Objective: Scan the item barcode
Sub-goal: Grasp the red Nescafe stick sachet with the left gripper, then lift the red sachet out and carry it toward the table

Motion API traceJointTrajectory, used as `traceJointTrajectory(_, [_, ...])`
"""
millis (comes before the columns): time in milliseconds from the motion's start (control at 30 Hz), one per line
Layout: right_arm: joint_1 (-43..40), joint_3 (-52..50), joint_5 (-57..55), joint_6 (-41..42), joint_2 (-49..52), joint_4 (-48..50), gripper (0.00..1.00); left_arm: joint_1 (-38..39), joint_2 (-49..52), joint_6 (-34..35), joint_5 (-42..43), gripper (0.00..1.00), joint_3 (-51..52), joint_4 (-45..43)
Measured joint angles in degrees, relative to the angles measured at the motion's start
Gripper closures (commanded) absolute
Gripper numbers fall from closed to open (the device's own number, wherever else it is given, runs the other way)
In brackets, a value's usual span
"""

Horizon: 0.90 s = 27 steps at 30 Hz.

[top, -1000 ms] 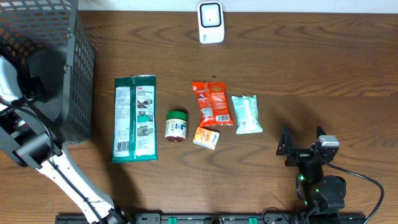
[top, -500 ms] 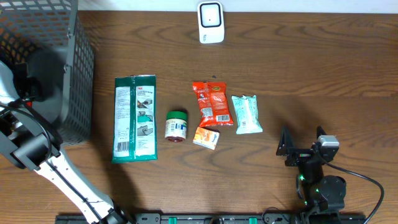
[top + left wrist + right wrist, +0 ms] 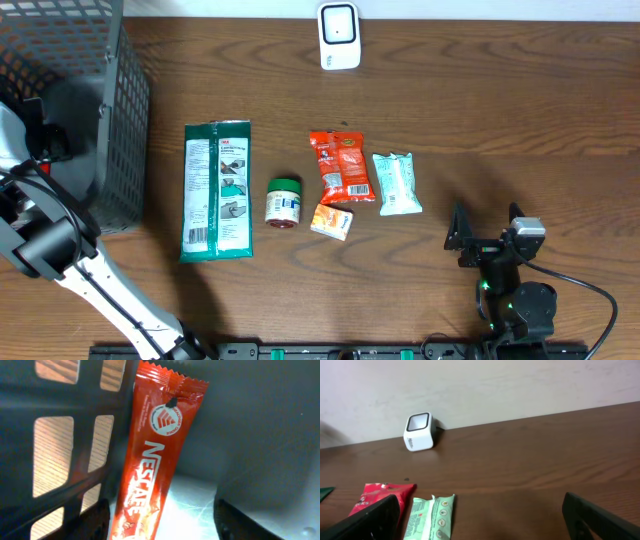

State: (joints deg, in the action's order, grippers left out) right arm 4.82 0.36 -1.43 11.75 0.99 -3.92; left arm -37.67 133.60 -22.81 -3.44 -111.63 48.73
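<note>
Left gripper is inside the mesh basket, jaws apart, gripping nothing. Red Nescafe sachet stands tilted between its fingers, leaning on the basket wall; contact with a finger unclear. Right gripper is wide open and empty, front-right of the table. White barcode scanner at far edge. Green pack, jar, red snack bag and wipes pack lie mid-table.

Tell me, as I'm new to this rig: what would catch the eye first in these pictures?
The red Nescafe sachet fills the left wrist view, leaning against the wall of the dark mesh basket. Overhead, a long green pouch and a red snack bag lie mid-table, with the white scanner at the far edge.
</note>
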Motion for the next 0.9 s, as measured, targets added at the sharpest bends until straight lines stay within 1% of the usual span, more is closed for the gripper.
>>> traceJointTrajectory(67, [0.00,0.00,0.00,0.00,0.00,0.00,0.01,-0.07,-0.17,0.00,1.44,0.60,0.52,-0.09])
traceJointTrajectory(133, [0.00,0.00,0.00,0.00,0.00,0.02,0.01,-0.24,-0.22,0.04,3.30,0.62,0.68,0.20])
traceJointTrajectory(167, [0.00,0.00,0.00,0.00,0.00,0.00,0.01,-0.35,-0.22,-0.02,4.02,0.66,0.70,0.28])
traceJointTrajectory(200, [0.00,0.00,0.00,0.00,0.00,0.00,0.01,-0.48,-0.22,-0.02,4.90,0.72,0.72,0.39])
traceJointTrajectory(233, [0.00,0.00,0.00,0.00,0.00,0.00,0.01,-0.59,-0.20,0.00,5.81,0.88,0.74,0.50])
traceJointTrajectory(267, [0.00,0.00,0.00,0.00,0.00,0.00,0.01,-0.74,-0.22,0.39,6.69,0.93,0.79,0.57])
traceJointTrajectory(333, [0.00,0.00,0.00,0.00,0.02,0.00,0.01,-0.81,-0.22,0.26,8.22,0.93,0.90,0.85])
traceJointTrajectory(467, [0.00,0.00,0.00,0.00,0.00,0.00,0.01,-0.74,-0.48,1.22,8.61,0.93,0.90,0.94])
traceJointTrajectory(600, [0.00,0.00,0.00,0.00,0.00,0.00,0.01,-0.74,-1.38,4.74,9.16,0.93,1.11,1.42])
traceJointTrajectory(667, [0.00,0.00,0.00,0.00,0.00,-0.02,0.01,-0.70,-3.39,7.04,9.35,0.93,1.70,1.27])
traceJointTrajectory(767, [0.00,0.00,0.00,0.00,0.00,-0.02,0.01,-0.70,-9.57,11.30,9.66,0.93,2.21,0.74])
traceJointTrajectory(900, [0.00,0.00,0.00,0.00,0.00,0.00,0.01,-0.68,-22.86,17.94,12.35,0.93,2.12,2.10])
